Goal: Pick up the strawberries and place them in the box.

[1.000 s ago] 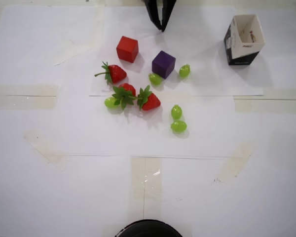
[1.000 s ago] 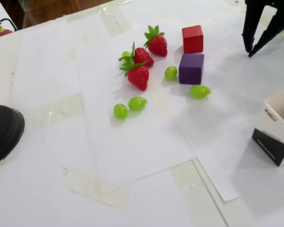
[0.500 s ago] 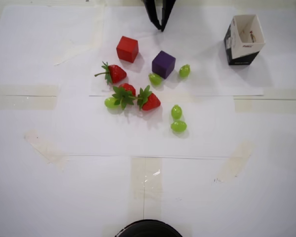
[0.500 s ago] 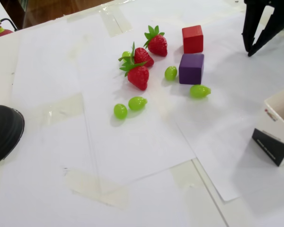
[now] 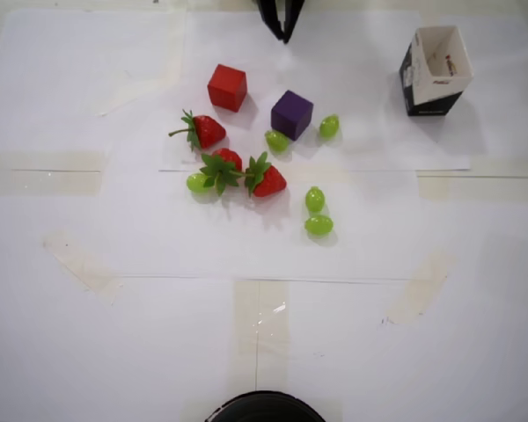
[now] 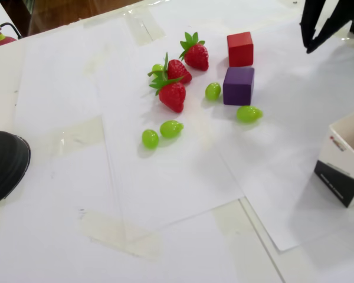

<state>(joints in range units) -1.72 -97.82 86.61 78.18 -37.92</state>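
Three red strawberries with green tops lie close together left of centre in the overhead view: one [image 5: 207,130], one [image 5: 226,161] and one [image 5: 267,180]. The fixed view shows them too: [image 6: 196,54], [image 6: 177,71], [image 6: 172,94]. The box [image 5: 433,70], white and black outside and white inside, stands open and empty at the back right; in the fixed view [image 6: 342,177] it is cut off at the right edge. My gripper [image 5: 284,37] hangs at the back edge, well clear of the strawberries and box. Its black fingertips meet, holding nothing; it also shows in the fixed view [image 6: 310,49].
A red cube [image 5: 227,87] and a purple cube [image 5: 291,114] stand just behind the strawberries. Several green grapes lie around them, one [image 5: 196,182] touching the middle strawberry's leaves, two [image 5: 317,213] nearer the front. A black round object [image 5: 264,409] sits at the front edge.
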